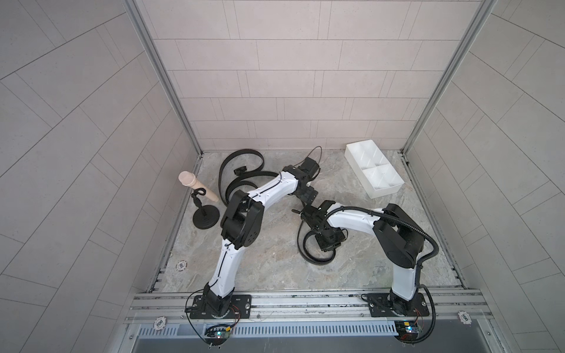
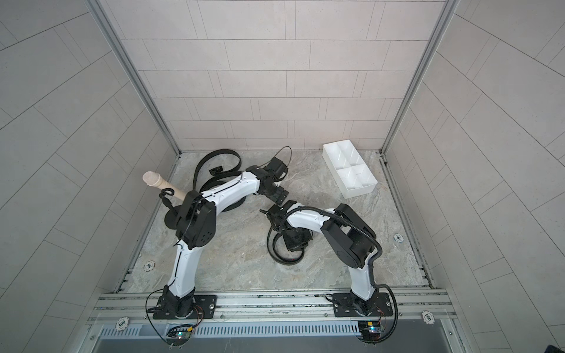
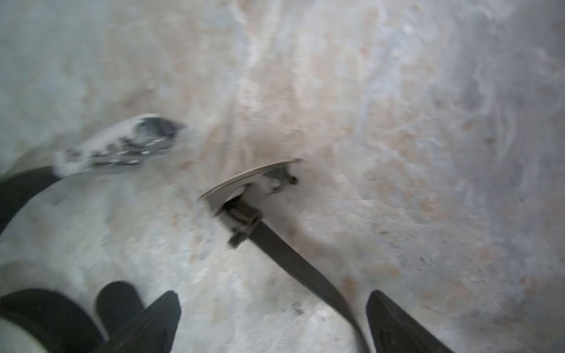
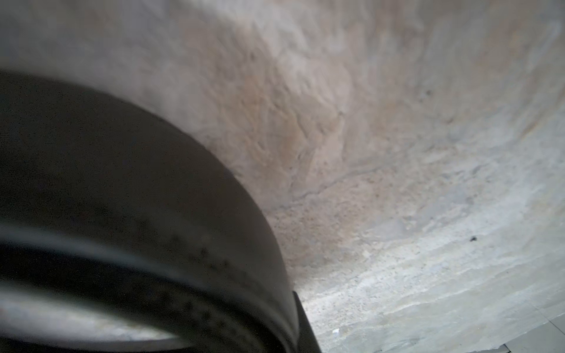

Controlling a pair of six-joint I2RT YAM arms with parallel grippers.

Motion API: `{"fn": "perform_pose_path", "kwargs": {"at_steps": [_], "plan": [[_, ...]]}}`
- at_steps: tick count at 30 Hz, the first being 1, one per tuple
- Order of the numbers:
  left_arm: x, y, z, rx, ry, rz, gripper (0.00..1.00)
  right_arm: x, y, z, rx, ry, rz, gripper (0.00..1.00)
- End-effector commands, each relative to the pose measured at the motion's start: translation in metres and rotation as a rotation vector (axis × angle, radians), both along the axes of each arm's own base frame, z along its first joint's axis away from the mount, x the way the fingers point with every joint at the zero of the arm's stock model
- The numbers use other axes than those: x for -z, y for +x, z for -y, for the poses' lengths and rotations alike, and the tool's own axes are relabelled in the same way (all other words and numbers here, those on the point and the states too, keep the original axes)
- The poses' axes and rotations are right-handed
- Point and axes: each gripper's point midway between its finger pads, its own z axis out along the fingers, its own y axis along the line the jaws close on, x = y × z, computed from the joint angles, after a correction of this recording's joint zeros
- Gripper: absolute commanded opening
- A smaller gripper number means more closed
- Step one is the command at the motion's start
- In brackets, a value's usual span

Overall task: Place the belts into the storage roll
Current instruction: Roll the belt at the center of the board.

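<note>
Judging from both top views, the likeliest failure is the coiled belt [image 1: 316, 261] springing open. It lies mid-table in a slack loop, while the storage roll [image 1: 385, 191] sits well apart near the far right corner with its compartments bare. A carry that far could let the strap unwind and drape over a wall instead of dropping inside. The two wrists are also close together, so a hasty move could knock them. The left arm reaches forward and bends across to mid-table, with the left gripper [image 1: 301, 200] low. The right arm folds sharply at the elbow, and the right gripper [image 1: 325, 241] points down into the loop. The loose belts [image 1: 244, 151] curl near the far left corner, beside the stand [image 1: 205, 218].

In the left wrist view, the left gripper [image 3: 272, 296] has its jaws wide apart and grips nothing. A strap runs between them to a silvery buckle [image 3: 253, 189], and closing off-centre would miss it. A second buckle [image 3: 128, 143] lies nearby.

In the right wrist view, the coiled belt [image 4: 122, 183] fills the lower left of the frame, blurred, and meets one finger [image 4: 305, 333]. The claw is closed, seemingly pinching the strap. So thin a pinch may slip.
</note>
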Motion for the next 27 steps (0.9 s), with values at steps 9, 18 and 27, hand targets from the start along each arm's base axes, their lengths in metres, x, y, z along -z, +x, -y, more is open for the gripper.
{"fn": "perform_pose_path", "kwargs": {"at_steps": [9, 18, 27], "plan": [[-0.017, -0.050, -0.120, -0.413, -0.036, -0.027, 1.00, 0.039, 0.003, -0.033, 0.022, 0.134, 0.004, 0.00], [0.016, -0.168, -0.146, -0.664, -0.292, -0.129, 1.00, 0.030, 0.010, -0.059, -0.030, 0.190, 0.042, 0.00], [0.021, -0.204, -0.059, -0.462, -0.501, -0.170, 1.00, 0.030, 0.013, -0.082, -0.073, 0.200, 0.054, 0.00]]}}
